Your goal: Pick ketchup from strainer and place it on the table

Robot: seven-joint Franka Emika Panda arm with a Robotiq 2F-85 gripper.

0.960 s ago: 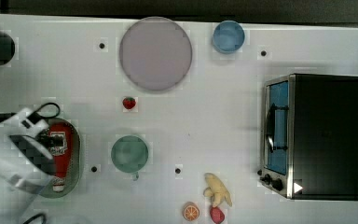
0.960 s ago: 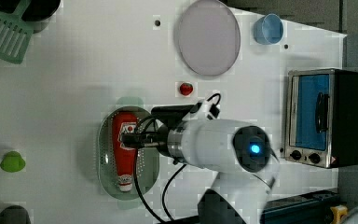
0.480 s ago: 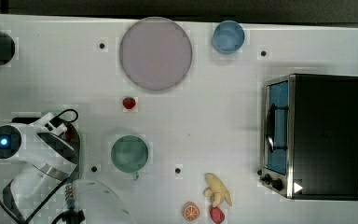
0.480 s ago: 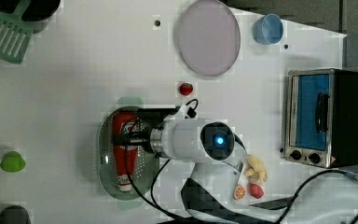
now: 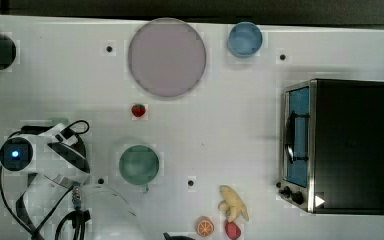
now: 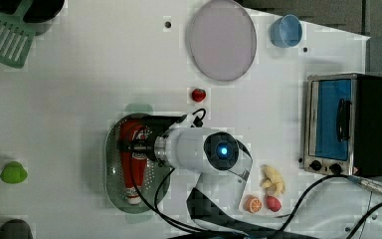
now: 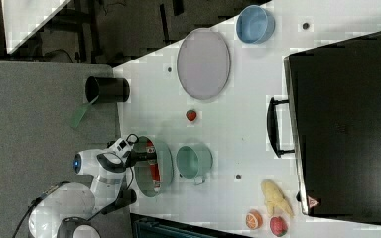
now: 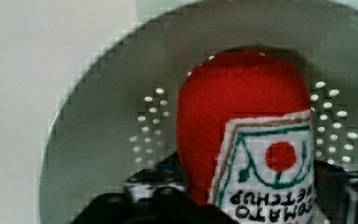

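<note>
The gripper sits low over the ketchup, which lies flat in the strainer. The hand stands about three-quarters open. Best to pinch square across the label, then lift clear of the rim toward the table.

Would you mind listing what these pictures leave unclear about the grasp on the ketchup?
- Hand: left view, too small and dark to tell whether it grips the ketchup.
- Strainer: top view, almost wholly covered by the arm.
- Ketchup's cap end: wrist view, cut off by the picture's edge.
</note>
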